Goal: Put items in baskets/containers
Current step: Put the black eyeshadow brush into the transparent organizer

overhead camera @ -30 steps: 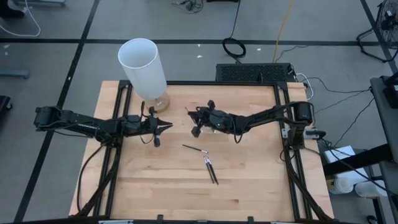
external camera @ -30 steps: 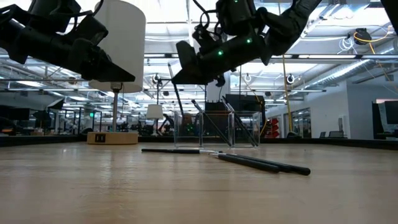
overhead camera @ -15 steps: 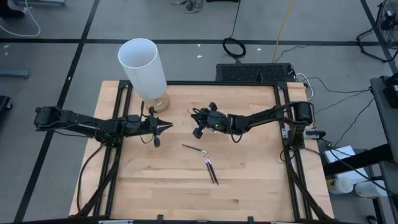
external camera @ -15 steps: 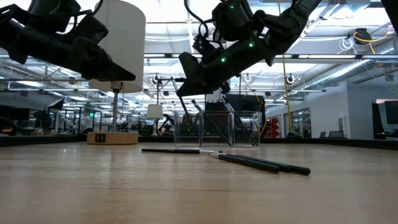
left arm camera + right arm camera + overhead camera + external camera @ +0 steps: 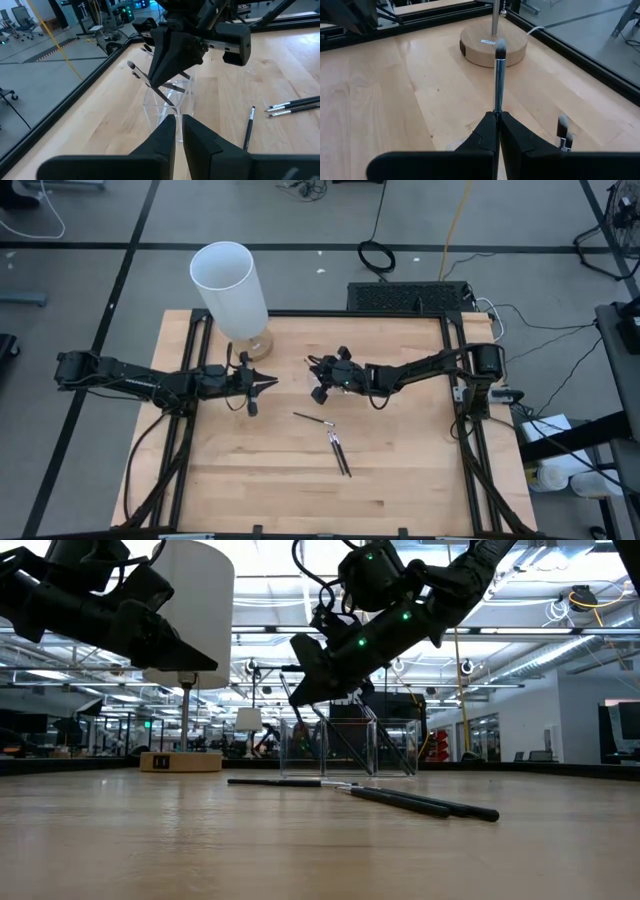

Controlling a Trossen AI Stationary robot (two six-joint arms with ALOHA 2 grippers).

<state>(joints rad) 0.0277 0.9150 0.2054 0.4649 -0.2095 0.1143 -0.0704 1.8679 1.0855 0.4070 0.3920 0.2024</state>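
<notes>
Three brushes (image 5: 337, 445) on table (image 5: 400, 470); tray (image 5: 350, 748) seemingly behind them

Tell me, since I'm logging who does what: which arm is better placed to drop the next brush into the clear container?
The right. Its gripper is shut on a brush and hangs right over the clear container. The left gripper waits off to the side, slightly open and empty.

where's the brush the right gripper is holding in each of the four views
High view: the thin dark-handled brush with a pale tip pokes out of the right gripper at table centre.
Low view: it slants above the clear plastic tray.
Left wrist view: upper middle, over the tray.
Right wrist view: centre, upright.
Shared landmark: the round wooden base, also seen from above.
</notes>
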